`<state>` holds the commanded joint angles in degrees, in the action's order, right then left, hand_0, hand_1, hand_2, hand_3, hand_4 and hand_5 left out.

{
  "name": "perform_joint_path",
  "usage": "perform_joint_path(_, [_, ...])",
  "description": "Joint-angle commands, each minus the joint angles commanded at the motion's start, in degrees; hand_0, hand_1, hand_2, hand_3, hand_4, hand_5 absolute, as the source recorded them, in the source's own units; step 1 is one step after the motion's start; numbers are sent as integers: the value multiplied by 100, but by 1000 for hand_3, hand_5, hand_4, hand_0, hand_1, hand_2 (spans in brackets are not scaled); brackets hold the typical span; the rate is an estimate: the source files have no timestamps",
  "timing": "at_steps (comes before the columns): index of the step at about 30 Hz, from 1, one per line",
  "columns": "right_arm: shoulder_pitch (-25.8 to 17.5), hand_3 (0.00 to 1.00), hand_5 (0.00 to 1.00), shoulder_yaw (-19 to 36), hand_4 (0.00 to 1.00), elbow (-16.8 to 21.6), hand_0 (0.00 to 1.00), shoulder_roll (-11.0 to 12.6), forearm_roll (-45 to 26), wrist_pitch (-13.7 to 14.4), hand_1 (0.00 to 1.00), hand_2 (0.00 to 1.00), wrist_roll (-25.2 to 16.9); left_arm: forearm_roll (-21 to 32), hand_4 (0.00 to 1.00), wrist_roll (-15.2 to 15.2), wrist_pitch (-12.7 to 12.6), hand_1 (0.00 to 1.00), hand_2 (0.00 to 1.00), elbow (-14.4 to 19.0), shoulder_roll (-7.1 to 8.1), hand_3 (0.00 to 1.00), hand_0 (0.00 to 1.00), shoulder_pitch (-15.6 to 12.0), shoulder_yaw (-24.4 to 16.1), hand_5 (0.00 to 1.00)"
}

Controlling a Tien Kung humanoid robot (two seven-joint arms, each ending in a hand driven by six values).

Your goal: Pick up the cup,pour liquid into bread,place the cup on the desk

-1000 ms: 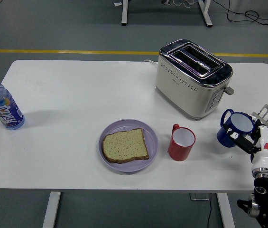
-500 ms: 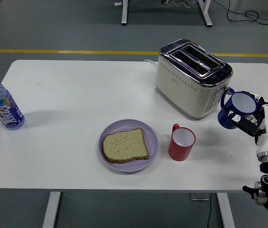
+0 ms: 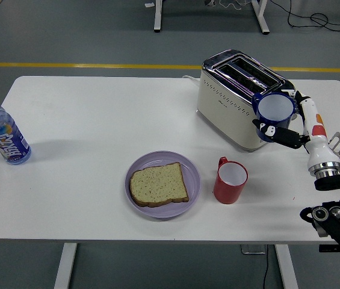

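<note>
— Above the desk (image 3: 85, 120), what does the right robot hand (image 3: 290, 120) hold?
— Its fingers grip the blue cup (image 3: 274, 114), lifted before the toaster (image 3: 242, 96). Bread (image 3: 158, 183) lies on the purple plate (image 3: 194, 174), beside a red mug (image 3: 230, 180).

Single head view only, so no 2nd cam to share w/. Cam sat high on robot's side, looked fwd & down over the white table (image 3: 85, 198); near edge ran along the bottom of frame, far edge upper third, w/ grey floor & a yellow floor line (image 3: 67, 64) beyond. Most of tabletop fit in frame, far left & right corners incl., so mid-range, not close. Right arm (image 3: 332, 205) entered from lower right corner; bottle (image 3: 2, 131) sat near the left edge of frame
</note>
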<state>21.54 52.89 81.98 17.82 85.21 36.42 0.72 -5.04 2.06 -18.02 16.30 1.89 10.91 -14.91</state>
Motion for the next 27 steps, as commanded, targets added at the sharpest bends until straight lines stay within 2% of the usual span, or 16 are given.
perform_joint_path(4, [356, 451, 2, -312, 826, -150, 286, -157, 205, -103, 297, 451, 156, 36, 252, -9, -1, 696, 700, 0, 5, 553, 686, 19, 16, 998])
perform_joint_path(10, [783, 452, 2, -707, 822, -459, 283, -527, 528, -246, 296, 451, 356, 26, 252, -3, -7, 696, 700, -1, 1, 555, 687, 19, 8, 998])
perform_joint_path(15, [1120, 453, 2, -1106, 822, -658, 277, -768, 1104, -371, 296, 450, 582, 54, 253, -14, -13, 697, 700, -1, 5, 554, 688, 4, 23, 998])
perform_joint_path(21, [1396, 452, 2, -1406, 824, -818, 265, -876, 1947, -432, 296, 449, 802, 73, 253, -22, -15, 696, 700, 1, 4, 553, 688, -4, 31, 998])
perform_joint_path(27, [1634, 453, 7, -1649, 828, -1000, 265, -889, 3004, -509, 293, 447, 989, 68, 252, -16, -17, 698, 700, 0, 3, 553, 687, -2, 28, 998])
